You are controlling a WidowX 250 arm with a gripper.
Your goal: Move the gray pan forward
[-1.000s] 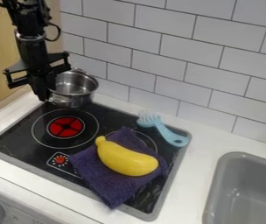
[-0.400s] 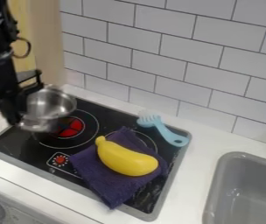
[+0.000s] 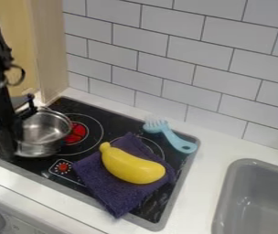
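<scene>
Pan of shiny gray metal (image 3: pixel 45 133) has come from the back of the black glass stove (image 3: pixel 109 122) to its front-left part, travelling with your black two-finger end effector (image 3: pixel 9 148). You seem to have its left rim gripped, though dark parts blur together there; the forward move looks nearly done, so prepare to release.

Bright, diffuse light, soft shadows, small glints on the pan (image 3: pixel 46 130)

Matte black arm, thin black cable loop.
</scene>
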